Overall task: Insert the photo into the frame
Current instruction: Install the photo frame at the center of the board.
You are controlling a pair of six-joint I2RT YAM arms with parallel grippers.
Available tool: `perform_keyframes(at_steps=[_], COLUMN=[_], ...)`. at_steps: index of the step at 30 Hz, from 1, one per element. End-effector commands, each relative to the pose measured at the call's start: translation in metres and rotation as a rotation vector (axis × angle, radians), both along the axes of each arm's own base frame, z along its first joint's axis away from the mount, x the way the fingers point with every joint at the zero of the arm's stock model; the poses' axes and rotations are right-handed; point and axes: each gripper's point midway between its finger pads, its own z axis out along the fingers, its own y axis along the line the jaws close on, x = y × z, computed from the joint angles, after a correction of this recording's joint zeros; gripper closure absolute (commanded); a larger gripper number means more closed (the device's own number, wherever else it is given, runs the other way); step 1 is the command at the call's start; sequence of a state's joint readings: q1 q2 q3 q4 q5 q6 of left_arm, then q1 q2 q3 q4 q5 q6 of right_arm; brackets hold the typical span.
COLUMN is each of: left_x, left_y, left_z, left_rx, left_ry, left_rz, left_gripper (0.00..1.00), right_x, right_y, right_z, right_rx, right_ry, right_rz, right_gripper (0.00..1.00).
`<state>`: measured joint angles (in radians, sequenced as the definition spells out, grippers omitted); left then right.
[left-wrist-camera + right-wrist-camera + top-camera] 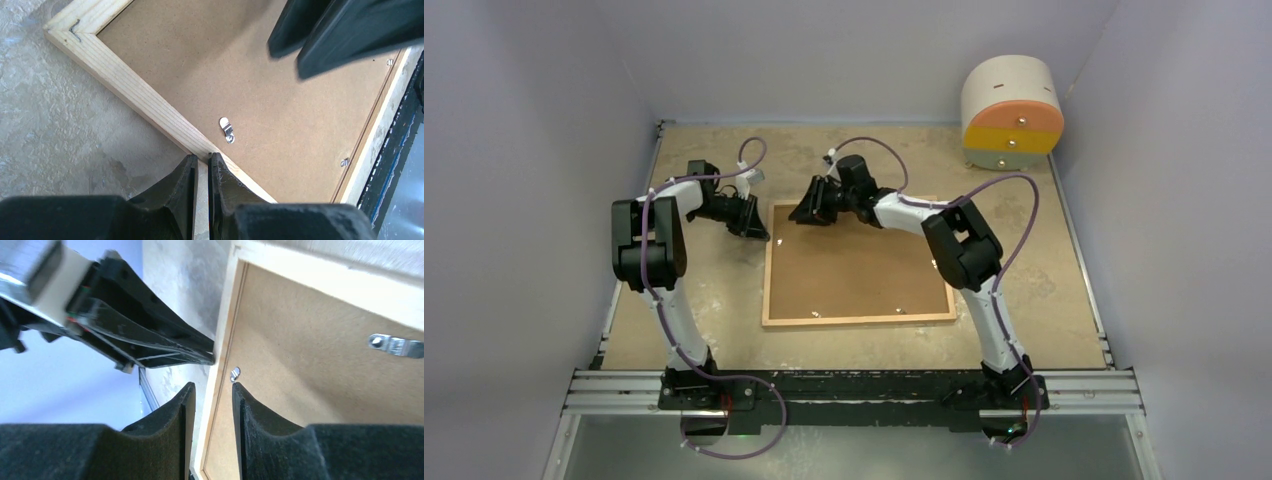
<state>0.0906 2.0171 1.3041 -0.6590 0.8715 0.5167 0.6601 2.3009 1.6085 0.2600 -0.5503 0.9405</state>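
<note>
Left jaws, almost pressed together, touch the frame (125, 82) at its side rail; right jaws hover part open over the backing panel.

Frame (150, 107) is pale bare wood with clear grain, and the backing panel (280, 100) is matt brown fibreboard. The clips (227, 129) are shiny metal, and the table (60, 130) looks rough and mottled.
</note>
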Motion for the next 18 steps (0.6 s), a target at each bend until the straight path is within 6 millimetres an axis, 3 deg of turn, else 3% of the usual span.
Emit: perform_keyframes(at_steps=[1, 5, 8, 18], left_x=[-0.005, -0.006, -0.007, -0.006], left_y=[0.008, 0.008, 0.007, 0.006], left_z=[-0.022, -0.022, -0.022, -0.019], left_rx=[0.105, 0.1, 0.099, 0.092], left_ry=[-0.026, -0.023, -0.021, -0.029], left_rz=[-0.045, -0.042, -0.042, -0.043], left_gripper=[1.0, 1.0, 1.0, 1.0], right_x=[-0.002, 0.005, -0.001, -0.02], right_y=[-0.007, -0.006, 0.003, 0.021], right_z=[0.043, 0.018, 0.003, -0.022], right_rx=[0.051, 0.018, 0.001, -0.035], right_ry=[-0.076, -0.058, -0.032, 0.008], right_rz=[0.037, 0.007, 0.024, 0.062], right_gripper=[0.64, 0.64, 0.64, 0.68])
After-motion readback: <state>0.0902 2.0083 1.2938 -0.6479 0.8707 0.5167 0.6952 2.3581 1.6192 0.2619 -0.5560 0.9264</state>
